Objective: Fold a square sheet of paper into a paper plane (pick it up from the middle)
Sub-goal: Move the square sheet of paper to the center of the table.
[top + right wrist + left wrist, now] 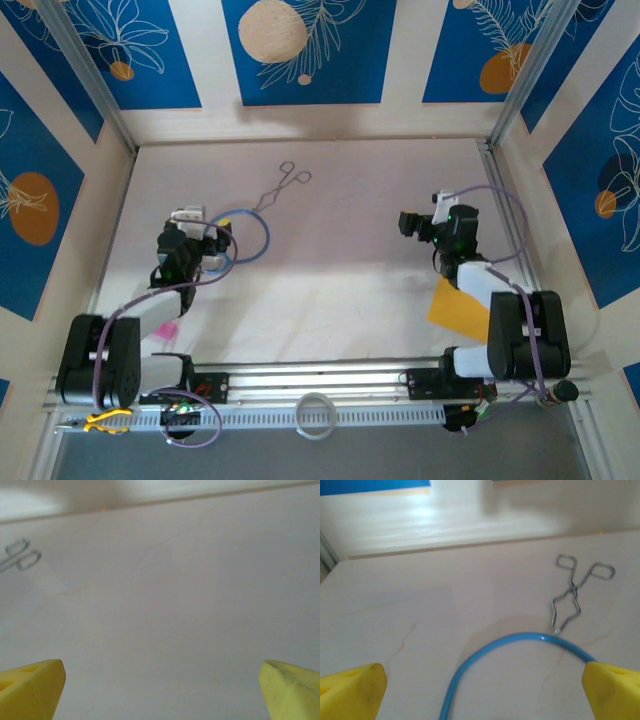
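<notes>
Folding not yet begun: square sheet of paper (455,308) lies flat beside the right arm (500,300); left claw (480,695) and right claw (160,690) gape wide, empty.

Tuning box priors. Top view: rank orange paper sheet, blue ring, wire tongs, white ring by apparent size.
1. orange paper sheet, though partly hidden
2. blue ring and wire tongs, too alike to split
3. white ring

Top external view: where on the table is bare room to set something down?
Bare: the middle, between the blue ring and the right gripper; also the far strip right of the wire tongs. Crowded: around the left gripper, with ring and tongs.
</notes>
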You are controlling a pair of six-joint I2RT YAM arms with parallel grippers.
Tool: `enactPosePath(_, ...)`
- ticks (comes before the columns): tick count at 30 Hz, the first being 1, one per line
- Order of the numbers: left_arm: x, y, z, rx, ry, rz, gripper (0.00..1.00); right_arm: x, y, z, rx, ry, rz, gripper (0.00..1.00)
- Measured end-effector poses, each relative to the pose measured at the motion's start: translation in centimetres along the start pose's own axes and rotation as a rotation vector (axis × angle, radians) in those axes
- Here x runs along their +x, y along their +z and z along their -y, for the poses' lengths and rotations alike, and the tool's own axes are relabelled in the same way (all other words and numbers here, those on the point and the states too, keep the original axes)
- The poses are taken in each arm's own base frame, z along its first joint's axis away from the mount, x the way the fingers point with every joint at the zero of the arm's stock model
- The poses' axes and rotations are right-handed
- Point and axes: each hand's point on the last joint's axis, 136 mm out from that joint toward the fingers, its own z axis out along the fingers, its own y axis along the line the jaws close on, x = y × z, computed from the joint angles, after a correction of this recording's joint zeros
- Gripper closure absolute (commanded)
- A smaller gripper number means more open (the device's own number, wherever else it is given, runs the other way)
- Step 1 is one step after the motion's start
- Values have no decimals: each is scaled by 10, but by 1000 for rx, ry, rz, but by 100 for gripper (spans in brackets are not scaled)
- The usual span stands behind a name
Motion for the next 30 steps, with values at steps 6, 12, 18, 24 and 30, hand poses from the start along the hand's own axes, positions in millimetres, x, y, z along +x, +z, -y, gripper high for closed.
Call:
enactPosePath(6,-46,-24,-4,-18,-214,-2,0,-47,-46,49,138,376,-48,2)
enactPosePath(12,-41,-32,40,222,-427,-142,0,62,-83,103,272,857,-298,9)
enactPosePath(18,1,-41,92,406,-542,-391,0,112,-99,93,302,1039,-453,13)
enactPosePath(24,7,-54,127,495,-509,-489,0,134,-96,86,333,1056,-561,15)
enactPosePath(30,11,-60,138,507,-470,-531,0,155,-93,83,387,1040,-681,16)
